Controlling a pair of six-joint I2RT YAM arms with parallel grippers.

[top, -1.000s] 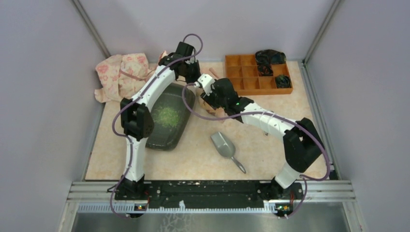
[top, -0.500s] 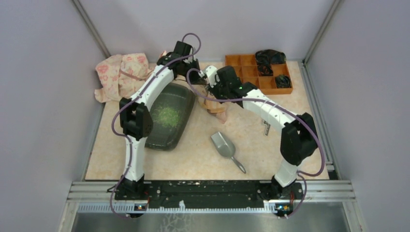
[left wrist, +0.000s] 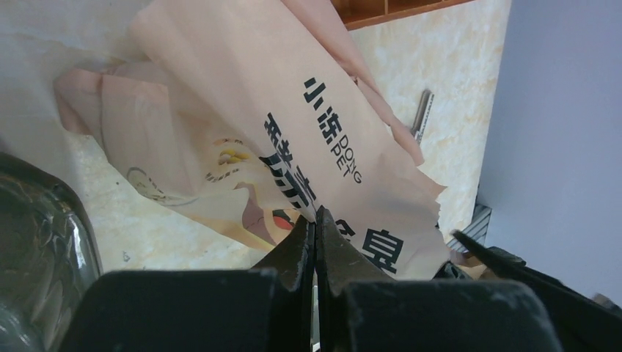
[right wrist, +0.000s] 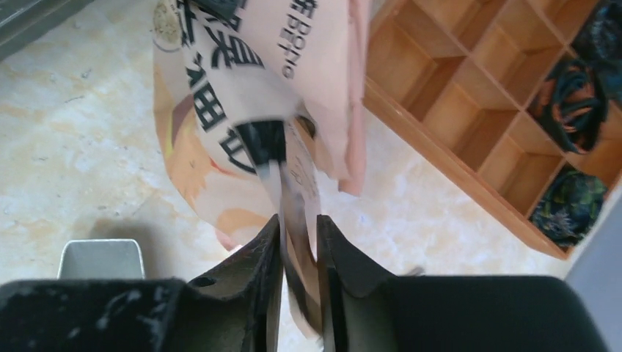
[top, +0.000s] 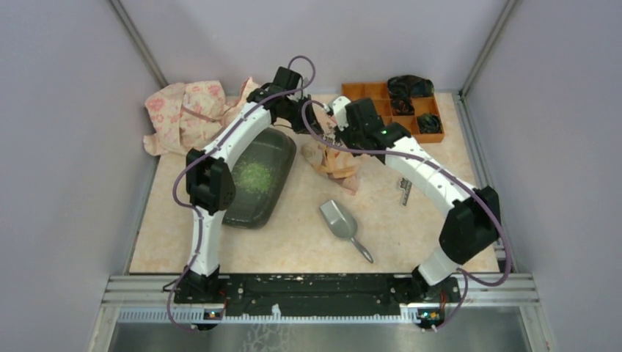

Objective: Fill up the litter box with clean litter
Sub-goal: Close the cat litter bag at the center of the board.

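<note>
The left gripper [left wrist: 315,216] has its fingers pressed flat together, and the lower torn edge of the peach-pink printed bag [left wrist: 242,110] runs in between them, so it pinches the thin film. The right gripper [right wrist: 299,227] stands just across from it, its jaws drawn close on a narrow fold of the same bag, which hangs crumpled from that grip. In the top view the bag stretches between the two grippers and sags onto the table [top: 293,242], just to the right of the litter box [top: 253,207]. The litter box lies slantwise under the left arm, and the clean litter [top: 253,176] forms a loose green patch near its middle, leaving most of the dark floor bare. A grey metal scoop [top: 339,221] lies on the table near the box's right side, apart from it, handle pointing toward the arms' bases. The orange organiser tray [top: 411,133] sits at the far right with dark bundles [top: 411,88] in its rear compartments. A pink flowered cloth [top: 183,110] is heaped at the far left corner.
</note>
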